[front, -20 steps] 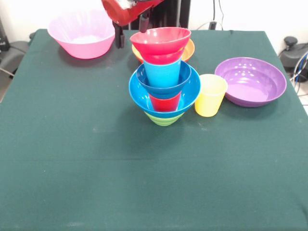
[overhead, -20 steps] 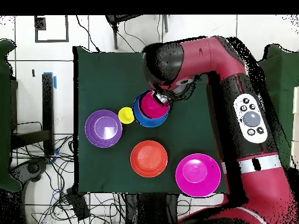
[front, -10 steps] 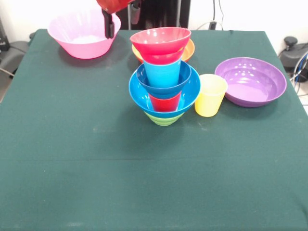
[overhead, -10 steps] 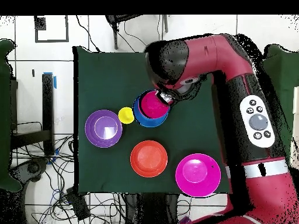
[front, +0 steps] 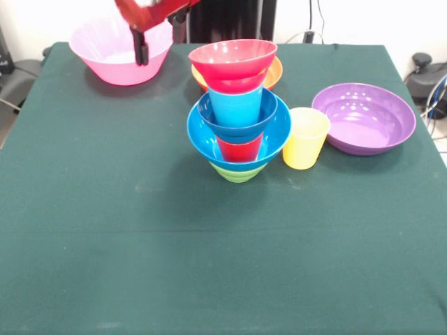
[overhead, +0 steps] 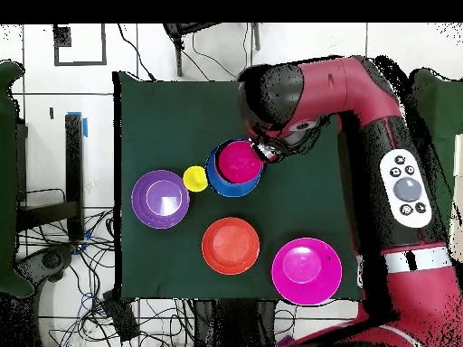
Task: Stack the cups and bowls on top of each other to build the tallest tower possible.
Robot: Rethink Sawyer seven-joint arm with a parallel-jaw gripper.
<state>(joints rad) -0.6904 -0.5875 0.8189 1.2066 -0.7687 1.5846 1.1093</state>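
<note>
Tower (front: 238, 112): built near the middle of the green table (front: 140, 244), a bit toward the far side, standing upright. From the bottom up: small green bowl (front: 237, 172), large blue bowl (front: 272, 136), red cup (front: 239, 148), small blue bowl (front: 213, 118), sky-blue cup (front: 236, 106), and a small red bowl (front: 232, 59) sat on top, mouth up.

From overhead: only the red bowl's inside (overhead: 239, 161) and the blue rim (overhead: 237, 187) around it can really be made out.

Yellow cup (front: 305, 137): left upright on the cloth, just beside the tower on the picture's right in the front view, right up against the large blue bowl's rim; whether it's actually touching can't be told.

Purple bowl (front: 363, 117): parked further right of the yellow cup, near the table edge, mouth up.

Orange bowl (front: 274, 72): tucked behind the tower, mostly hidden in the front view; fully seen from overhead (overhead: 230, 245).

Pink bowl (front: 112, 52): sat at the far left corner in the front view.

Gripper (front: 158, 33): held up in the air just beside the top of the tower, to its left in the front view. Two dark fingers (front: 142, 49) are seen apart with nothing between them, so it's released, not grasping anything.

Arm (overhead: 362, 99): seen bent across the table from overhead.
</note>
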